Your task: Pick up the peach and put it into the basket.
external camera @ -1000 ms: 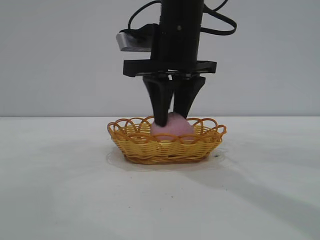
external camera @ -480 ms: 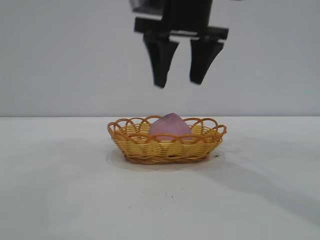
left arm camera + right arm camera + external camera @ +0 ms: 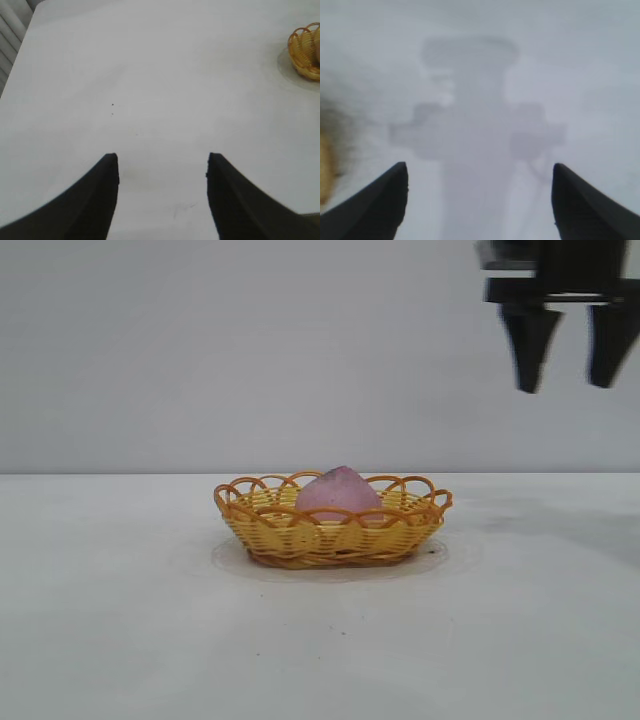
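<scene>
Peach (image 3: 340, 495): resting inside the basket (image 3: 285, 535), on the table (image 3: 120, 620).
Right gripper (image 3: 568, 345): released, empty, high above the table, well off to the basket's side.
Left gripper (image 3: 162, 195): released, empty, over bare table.

a plain white table (image 3: 120, 640) fills the lower half; a bare pale grey wall (image 3: 200, 350) rises behind it. lighting is soft and even.

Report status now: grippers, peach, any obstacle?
Right gripper open, empty, high, right of basket. Left gripper open, empty, over bare table. Peach in basket. Nothing in the way.
</scene>
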Available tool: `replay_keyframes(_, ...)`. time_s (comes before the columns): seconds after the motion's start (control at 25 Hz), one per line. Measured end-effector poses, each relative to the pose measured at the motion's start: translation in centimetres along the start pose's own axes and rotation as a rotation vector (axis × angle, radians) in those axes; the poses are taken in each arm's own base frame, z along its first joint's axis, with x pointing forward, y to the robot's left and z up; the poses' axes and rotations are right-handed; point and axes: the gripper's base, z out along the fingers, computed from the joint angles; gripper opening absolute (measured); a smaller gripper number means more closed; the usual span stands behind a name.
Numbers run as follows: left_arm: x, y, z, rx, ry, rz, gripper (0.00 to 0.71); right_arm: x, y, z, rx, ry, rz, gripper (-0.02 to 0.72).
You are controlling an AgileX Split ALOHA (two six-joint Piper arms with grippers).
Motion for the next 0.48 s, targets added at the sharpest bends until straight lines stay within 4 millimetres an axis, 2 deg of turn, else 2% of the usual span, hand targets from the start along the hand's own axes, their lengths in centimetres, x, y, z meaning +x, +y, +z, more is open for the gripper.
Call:
replay_keyframes(0.08,0.0,0.0,0.0,0.0,0.0,0.0,0.386,0.4,-2.2,0.0,0.01,0.01,0.051,0.512)
replay_keyframes(0.2,0.0,0.0,0.0,0.0,0.0,0.0,0.386,0.9,-4.3,-0.1,0.018,0.027,0.101,0.512)
replay_keyframes(0.36,0.0,0.0,0.0,0.0,0.0,0.0,0.386,1.4,-5.0,-0.4,0.017,0.049,0.119,0.512)
replay_keyframes(0.48,0.0,0.0,0.0,0.0,0.0,0.0,0.386,1.7,-4.8,-1.8,0.015,0.041,0.121,0.512)
